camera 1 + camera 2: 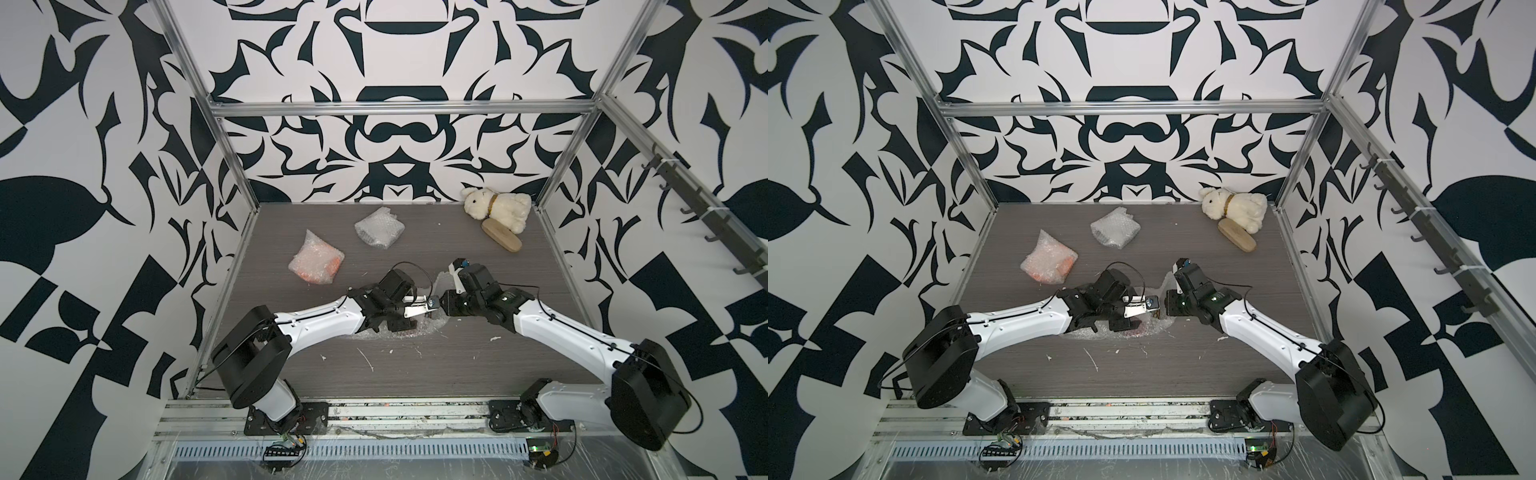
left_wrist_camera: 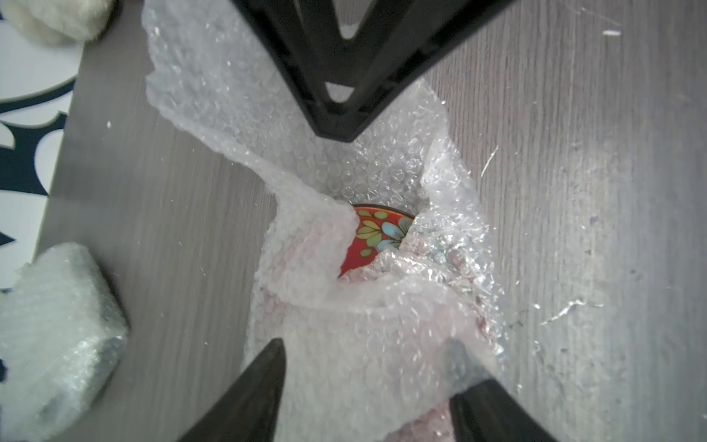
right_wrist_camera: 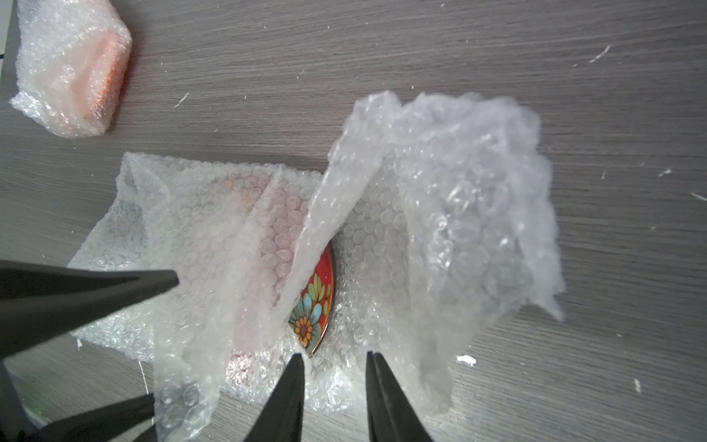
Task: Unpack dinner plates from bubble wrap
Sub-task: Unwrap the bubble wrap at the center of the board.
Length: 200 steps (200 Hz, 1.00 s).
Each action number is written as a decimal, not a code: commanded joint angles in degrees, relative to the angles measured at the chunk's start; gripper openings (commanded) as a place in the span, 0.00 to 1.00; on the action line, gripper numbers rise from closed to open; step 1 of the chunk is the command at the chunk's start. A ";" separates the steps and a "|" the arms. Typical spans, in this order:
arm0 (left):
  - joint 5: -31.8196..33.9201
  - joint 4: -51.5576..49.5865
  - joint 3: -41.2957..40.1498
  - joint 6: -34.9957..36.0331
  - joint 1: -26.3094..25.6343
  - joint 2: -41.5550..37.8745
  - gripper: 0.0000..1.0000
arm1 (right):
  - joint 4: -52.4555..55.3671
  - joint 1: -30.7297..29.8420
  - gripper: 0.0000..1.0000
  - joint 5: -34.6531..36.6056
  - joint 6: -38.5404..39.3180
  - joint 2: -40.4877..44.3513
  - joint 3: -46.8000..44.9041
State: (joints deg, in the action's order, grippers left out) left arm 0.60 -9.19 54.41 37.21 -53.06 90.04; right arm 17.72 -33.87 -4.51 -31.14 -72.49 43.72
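Note:
A dark red floral plate [image 3: 315, 302] lies in half-opened bubble wrap [image 3: 440, 229] at the table's middle, with only a sliver of it [image 2: 377, 233] showing between the folds. My left gripper [image 2: 367, 348] stands open astride a flap of wrap [image 2: 344, 344], and one fingertip [image 2: 459, 356] is veiled by the sheet. My right gripper [image 3: 334, 358] is open a little, its tips hovering beside the plate's rim above crumpled wrap. Two wrapped bundles lie further back, an orange one [image 1: 316, 259] and a grey one [image 1: 379, 227]. In both top views the arms hide most of the wrap [image 1: 374, 334].
A white plush rabbit [image 1: 498, 208] and a tan wooden brush [image 1: 500, 235] lie at the back right corner. Patterned walls and metal frame posts close in the table. Small white scraps [image 1: 368, 361] dot the front of the table.

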 commanded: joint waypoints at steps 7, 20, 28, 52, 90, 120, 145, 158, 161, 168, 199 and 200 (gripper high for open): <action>-2.02 -1.65 1.55 -0.28 -0.11 0.85 0.56 | -1.16 0.03 0.33 0.21 -0.46 -0.19 0.31; -2.40 -2.37 1.87 -0.28 -0.12 1.01 0.50 | -1.15 0.02 0.33 0.29 -0.47 -0.22 0.33; -2.59 -2.94 2.05 -0.27 -0.12 1.19 0.46 | -1.11 0.01 0.33 0.38 -0.43 -0.25 0.33; -2.58 -3.89 2.85 -0.62 -0.12 1.70 0.25 | -1.04 0.02 0.33 0.38 -0.42 -0.43 0.40; -3.54 -3.37 3.03 -2.09 -0.12 1.37 0.00 | -0.92 -0.01 0.33 0.30 -0.41 -0.47 0.31; -2.12 0.19 1.57 -3.90 -0.04 -0.50 0.00 | -0.84 0.01 0.33 0.21 -0.32 -0.72 0.20; 0.87 4.07 0.01 -5.06 0.12 -2.29 0.00 | -0.98 0.03 0.33 0.21 -0.22 -0.85 0.18; 2.62 5.05 0.01 -5.88 0.70 -2.50 0.00 | -1.02 0.03 0.33 0.12 -0.24 -0.90 0.22; 2.86 4.99 0.11 -6.03 0.87 -2.37 0.00 | -1.03 0.03 0.33 0.19 -0.24 -0.93 0.20; 3.42 4.32 0.85 -6.25 1.23 -1.94 0.00 | -1.10 0.03 0.33 0.10 -0.26 -1.07 0.22; 6.55 -0.45 5.53 -6.63 2.12 1.59 0.00 | -1.63 0.03 0.33 -0.14 -0.46 -1.25 -0.06; 6.58 -0.59 5.66 -6.63 2.15 1.65 0.00 | -1.63 0.03 0.33 -0.14 -0.44 -1.25 -0.05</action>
State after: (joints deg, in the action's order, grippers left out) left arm 4.16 -6.96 56.05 31.86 -51.70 89.38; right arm 17.67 -33.87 -4.54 -31.33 -73.69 43.72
